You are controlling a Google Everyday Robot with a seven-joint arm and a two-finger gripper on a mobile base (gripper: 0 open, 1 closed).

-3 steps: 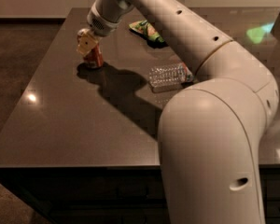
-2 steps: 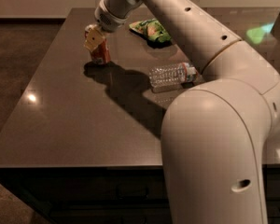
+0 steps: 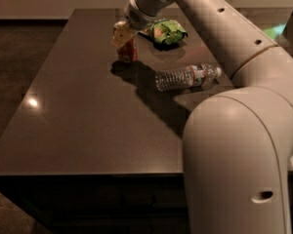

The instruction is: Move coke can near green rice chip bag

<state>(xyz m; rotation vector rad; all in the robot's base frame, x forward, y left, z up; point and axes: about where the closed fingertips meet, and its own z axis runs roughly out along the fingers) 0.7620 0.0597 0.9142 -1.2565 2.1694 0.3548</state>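
The coke can (image 3: 129, 55), red-orange, is upright at the far middle of the dark table (image 3: 78, 126), its top covered by my gripper. My gripper (image 3: 122, 39) reaches down from above and is shut on the can. The can's base is at or just above the tabletop. The green rice chip bag (image 3: 165, 31) lies flat a short way to the right and behind the can, apart from it.
A clear plastic water bottle (image 3: 185, 76) lies on its side to the right of and nearer than the can. My arm's large elbow (image 3: 244, 145) fills the right foreground. The table's left edge borders dark floor, and below its front edge are dark drawers.
My gripper has carried the coke can to the right, toward the green bag. The bag and the bottle have stayed where they were.
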